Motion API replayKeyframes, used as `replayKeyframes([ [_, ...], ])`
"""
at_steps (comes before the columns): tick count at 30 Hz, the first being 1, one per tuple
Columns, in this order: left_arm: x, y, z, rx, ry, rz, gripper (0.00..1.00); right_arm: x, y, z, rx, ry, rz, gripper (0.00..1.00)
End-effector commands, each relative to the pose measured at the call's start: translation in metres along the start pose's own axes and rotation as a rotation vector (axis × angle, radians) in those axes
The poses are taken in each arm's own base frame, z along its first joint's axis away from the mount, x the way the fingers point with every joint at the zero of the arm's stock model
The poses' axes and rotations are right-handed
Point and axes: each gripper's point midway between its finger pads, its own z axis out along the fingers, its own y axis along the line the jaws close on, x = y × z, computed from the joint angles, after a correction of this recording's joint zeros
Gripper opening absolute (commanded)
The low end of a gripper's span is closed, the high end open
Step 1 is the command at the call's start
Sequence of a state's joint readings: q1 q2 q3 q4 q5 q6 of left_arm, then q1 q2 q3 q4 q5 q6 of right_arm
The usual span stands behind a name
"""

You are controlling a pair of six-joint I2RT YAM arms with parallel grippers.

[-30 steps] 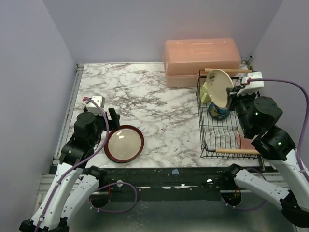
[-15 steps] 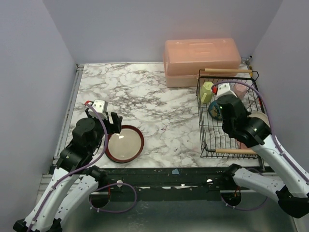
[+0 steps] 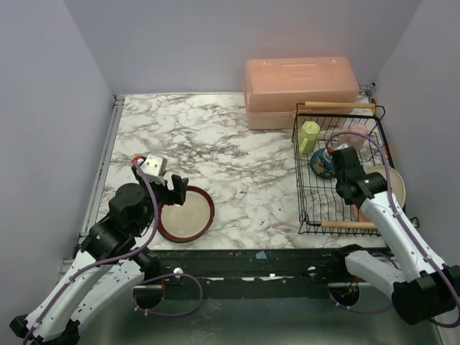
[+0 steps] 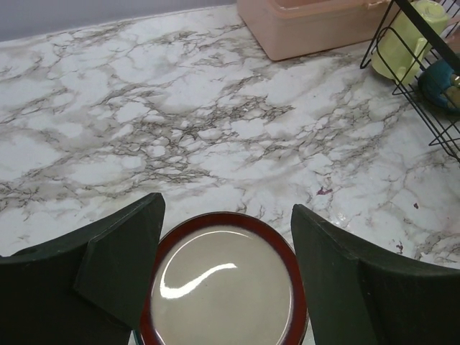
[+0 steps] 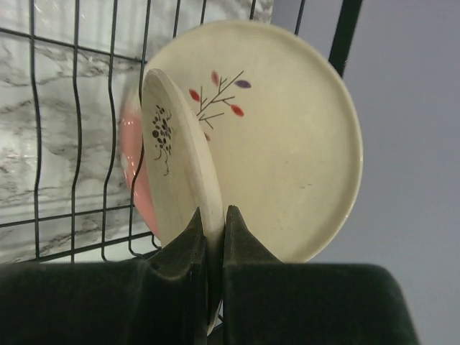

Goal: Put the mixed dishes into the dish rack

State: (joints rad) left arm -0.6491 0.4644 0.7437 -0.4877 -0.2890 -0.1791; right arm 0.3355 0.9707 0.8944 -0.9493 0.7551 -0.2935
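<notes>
Right gripper (image 5: pixel 213 215): fingers clenched on the rim of the floral plate (image 5: pixel 180 158), which stands on edge straight beyond the tips. Dish rack (image 5: pixel 76 108) wires lie past it on the left finger's side. Left gripper (image 4: pixel 226 210): fingers spread, with the maroon-rimmed plate (image 4: pixel 223 287) flat on the marble table (image 4: pixel 144 108) between and below them. The right pinch reads only from its wrist view. The top view shows the pink cup (image 3: pixel 357 135) in the rack.
</notes>
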Motion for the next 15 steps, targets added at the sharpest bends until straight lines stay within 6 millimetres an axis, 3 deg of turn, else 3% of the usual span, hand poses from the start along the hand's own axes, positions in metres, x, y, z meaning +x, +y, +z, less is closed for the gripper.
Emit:
replayKeyframes([
  [1,-0.004,0.002,-0.003,-0.024,-0.037,0.023,0.79,-0.006,0.011,0.017,-0.096,0.001,0.019,0.00],
  [15,-0.010,-0.002,-0.014,-0.011,-0.093,0.036,0.84,-0.014,0.023,0.045,-0.169,0.104,0.046,0.00],
])
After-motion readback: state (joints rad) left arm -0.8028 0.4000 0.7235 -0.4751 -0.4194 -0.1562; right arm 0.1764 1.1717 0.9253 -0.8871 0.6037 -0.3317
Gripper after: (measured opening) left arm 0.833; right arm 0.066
